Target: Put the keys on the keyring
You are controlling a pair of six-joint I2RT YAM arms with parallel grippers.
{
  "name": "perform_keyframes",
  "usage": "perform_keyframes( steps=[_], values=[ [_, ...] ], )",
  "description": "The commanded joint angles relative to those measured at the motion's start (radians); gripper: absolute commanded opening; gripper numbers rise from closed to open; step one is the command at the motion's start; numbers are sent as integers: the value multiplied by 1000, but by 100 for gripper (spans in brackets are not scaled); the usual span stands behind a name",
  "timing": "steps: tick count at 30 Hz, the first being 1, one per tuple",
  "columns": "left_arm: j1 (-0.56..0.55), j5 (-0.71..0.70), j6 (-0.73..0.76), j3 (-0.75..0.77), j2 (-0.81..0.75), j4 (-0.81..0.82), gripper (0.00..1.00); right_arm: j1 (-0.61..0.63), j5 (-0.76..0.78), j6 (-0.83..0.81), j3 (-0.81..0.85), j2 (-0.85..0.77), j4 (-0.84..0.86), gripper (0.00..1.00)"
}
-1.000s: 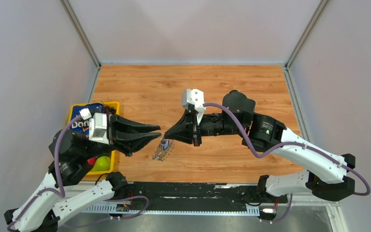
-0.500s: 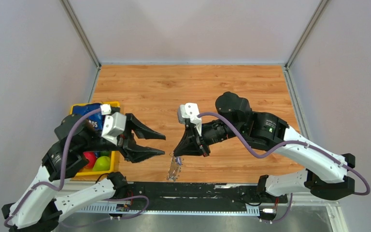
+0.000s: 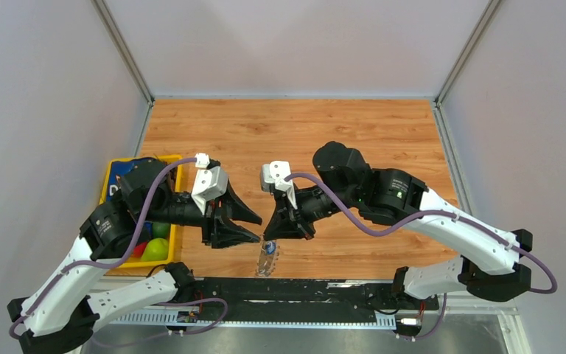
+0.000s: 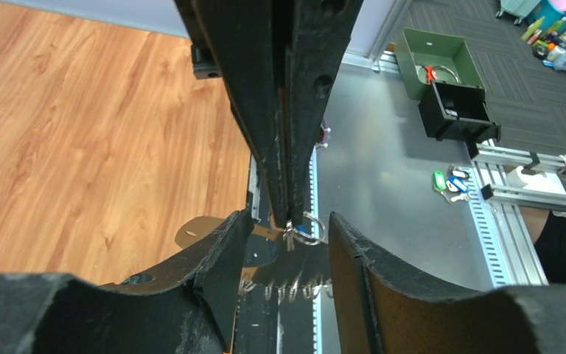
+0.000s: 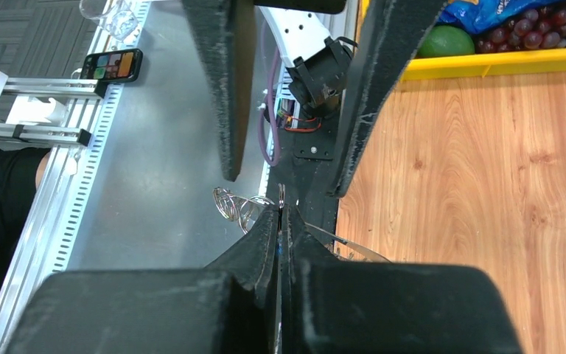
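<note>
My right gripper (image 3: pixel 269 236) is shut on the key (image 3: pixel 268 249), whose blue head shows between the jaws. It holds the key in the air above the table's near edge. The keyring (image 3: pixel 266 262) hangs below it. In the left wrist view the ring's fringe of small silver pieces (image 4: pixel 295 286) dangles under the right gripper's tip. In the right wrist view the keyring (image 5: pixel 232 205) shows as silver loops just beyond the right gripper (image 5: pixel 280 212). My left gripper (image 3: pixel 253 227) is open and empty. In its wrist view the left gripper (image 4: pixel 289 221) has one finger on each side of the hanging ring, apart from it.
A yellow bin (image 3: pixel 171 160) with a chip bag, a green fruit (image 3: pixel 156 249) and a red fruit stands at the table's left edge. It also shows in the right wrist view (image 5: pixel 486 63). The black base rail (image 3: pixel 317 289) runs along the near edge under the ring.
My right gripper moved toward the near edge, lowering the key and ring. My left gripper moved right, and its open fingers now flank the hanging ring.
</note>
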Motion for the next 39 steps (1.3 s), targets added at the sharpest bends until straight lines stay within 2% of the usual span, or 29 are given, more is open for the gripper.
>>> perform_keyframes(
  steps=[1,9,20,28,39],
  values=[
    [1,2,15,57,28,-68,52,5,41,-5,59,22,18,0],
    [2,-29,40,69,52,-145,42,5,67,3,84,46,18,0],
    [2,-180,49,81,27,-151,40,5,54,1,78,40,9,0],
    [2,-174,46,80,29,-134,31,5,50,1,77,39,9,0],
    [2,-114,39,68,25,-128,33,5,56,2,88,44,11,0]
  ],
)
